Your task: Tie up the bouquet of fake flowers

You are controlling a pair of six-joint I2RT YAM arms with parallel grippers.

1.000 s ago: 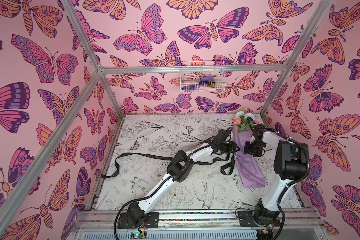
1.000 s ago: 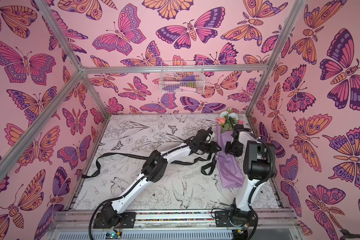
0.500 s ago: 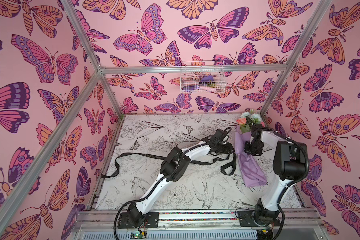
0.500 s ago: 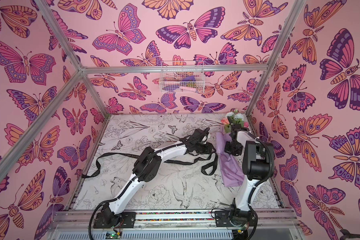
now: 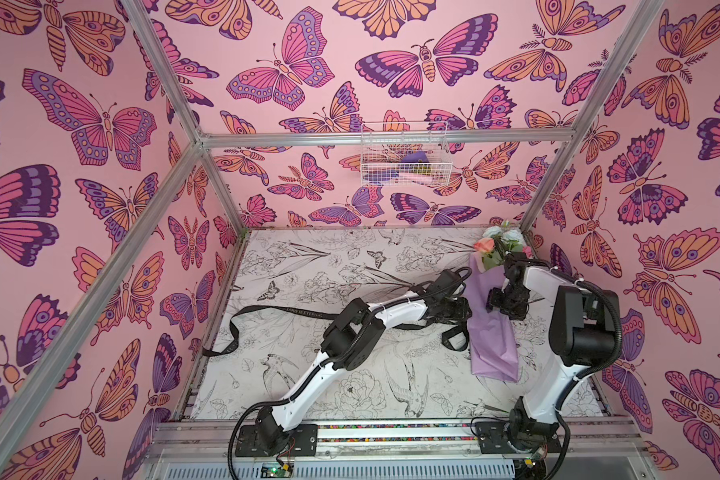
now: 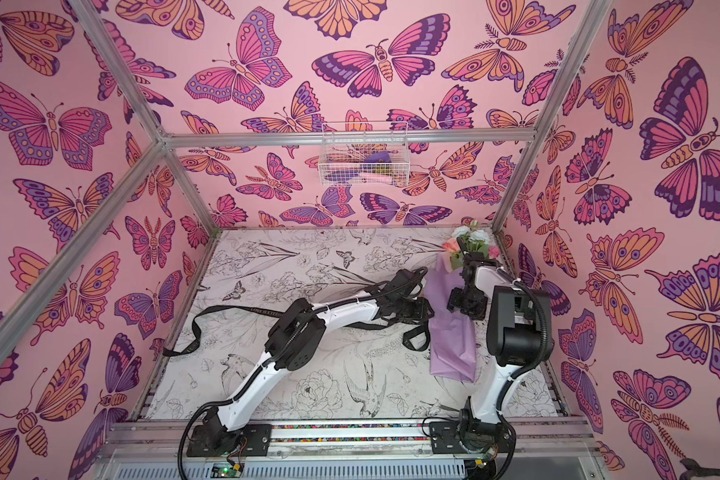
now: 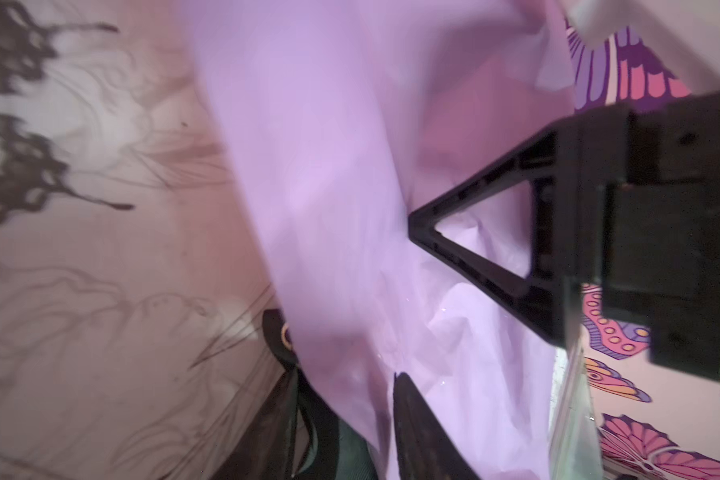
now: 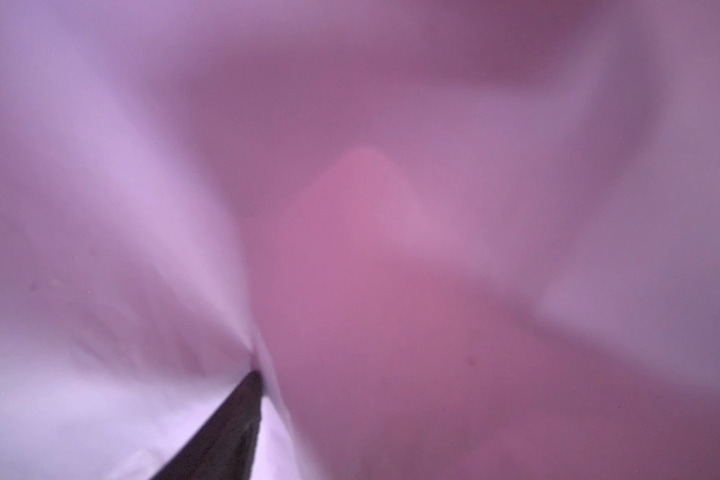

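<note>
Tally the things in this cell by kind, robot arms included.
Robot arms: 2, left arm and right arm
Bouquet of fake flowers: 1
Black ribbon: 1
Wire basket: 1
Total: 5

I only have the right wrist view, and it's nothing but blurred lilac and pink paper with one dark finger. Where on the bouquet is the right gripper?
Observer: In a top view the right gripper is over the middle of the bouquet, on its lilac wrap. The blooms point to the far right corner.
Operator: Is the ribbon round it yet?
Observer: No. The black ribbon lies on the table, running from its left side to a loop beside the wrap's left edge. None of it crosses over the wrap.
Operator: And the left gripper?
Observer: The left gripper is at the wrap's left edge, opposite yours. I cannot tell whether it holds anything.
</note>
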